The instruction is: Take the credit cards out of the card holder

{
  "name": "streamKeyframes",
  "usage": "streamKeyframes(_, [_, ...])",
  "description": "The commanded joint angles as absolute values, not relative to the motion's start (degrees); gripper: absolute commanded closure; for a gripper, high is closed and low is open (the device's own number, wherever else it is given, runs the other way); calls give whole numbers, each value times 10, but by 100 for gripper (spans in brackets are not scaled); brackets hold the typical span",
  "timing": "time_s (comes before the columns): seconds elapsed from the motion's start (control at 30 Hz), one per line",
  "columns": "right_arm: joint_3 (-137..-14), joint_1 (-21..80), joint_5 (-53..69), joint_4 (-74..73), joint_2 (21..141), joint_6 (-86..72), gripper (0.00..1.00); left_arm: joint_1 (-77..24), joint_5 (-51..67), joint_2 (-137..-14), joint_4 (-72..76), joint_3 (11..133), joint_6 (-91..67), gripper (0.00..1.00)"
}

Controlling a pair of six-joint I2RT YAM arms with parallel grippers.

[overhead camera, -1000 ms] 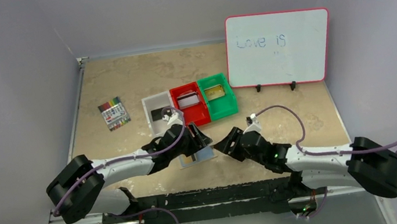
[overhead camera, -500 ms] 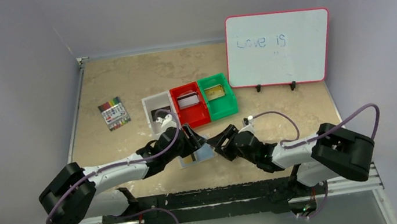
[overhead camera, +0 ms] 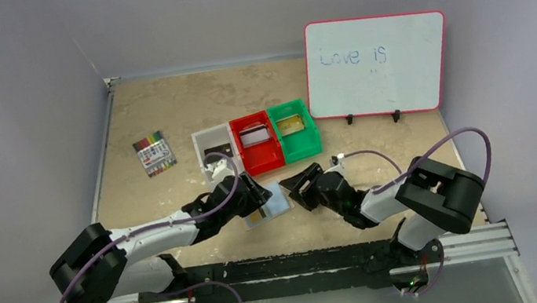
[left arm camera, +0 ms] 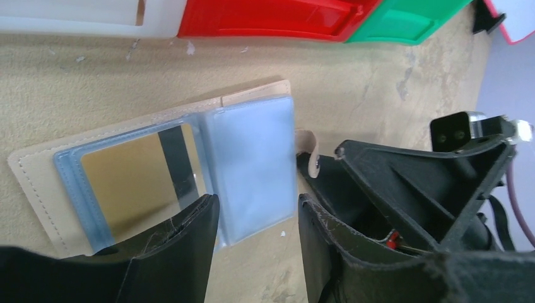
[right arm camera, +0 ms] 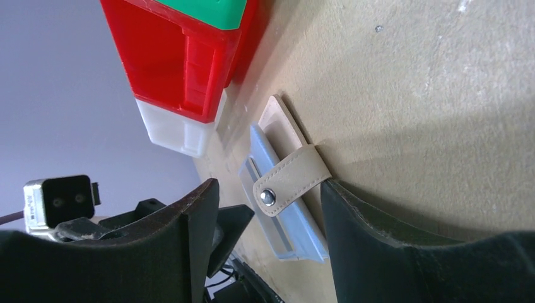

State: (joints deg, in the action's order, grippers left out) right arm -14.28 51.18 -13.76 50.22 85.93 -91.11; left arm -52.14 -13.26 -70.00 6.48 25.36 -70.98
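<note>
Top external: card holder [overhead camera: 269, 205] seemingly open.

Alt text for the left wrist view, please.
An open card holder lies on a table, a gold card with a dark stripe in its left sleeve. The open left end effector is at its near edge, the right end effector by its snap tab; white, red and green bins behind.

Card holder [left arm camera: 252, 158] open, flat, pale-blue sleeves up, between left gripper [left arm camera: 257, 208] and right gripper [right arm camera: 268, 189]. Gold card [left arm camera: 135, 177], dark stripe, sits in sleeve nearer left gripper.
</note>
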Motion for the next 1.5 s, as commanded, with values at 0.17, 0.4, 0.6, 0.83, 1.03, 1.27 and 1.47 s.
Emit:
streamKeyframes(0.17, [-153, 505, -137, 552, 857, -920, 38, -522, -123, -739, 46, 285, -691, 54])
streamKeyframes(0.4, [-210, 504, -180, 336, 746, -814, 37, -523, -156, -698, -15, 307, -661, 54])
streamKeyframes(0.6, [-259, 504, -134, 247, 700, -691, 40, -522, -267, -603, -111, 311, -668, 53])
streamKeyframes(0.83, [-309, 505, 3, 273, 775, -587, 48, -523, -294, -560, -170, 290, -704, 50])
streamKeyframes(1.03, [-404, 520, 63, 238, 869, -515, 54, -523, -272, -539, -166, 262, -719, 50])
streamKeyframes(1.27, [-520, 543, 14, 97, 954, -455, 52, -523, -272, -530, -173, 257, -720, 49])
streamKeyframes(1.47, [-529, 544, -14, 54, 956, -437, 52, -522, -272, -528, -173, 250, -724, 48])
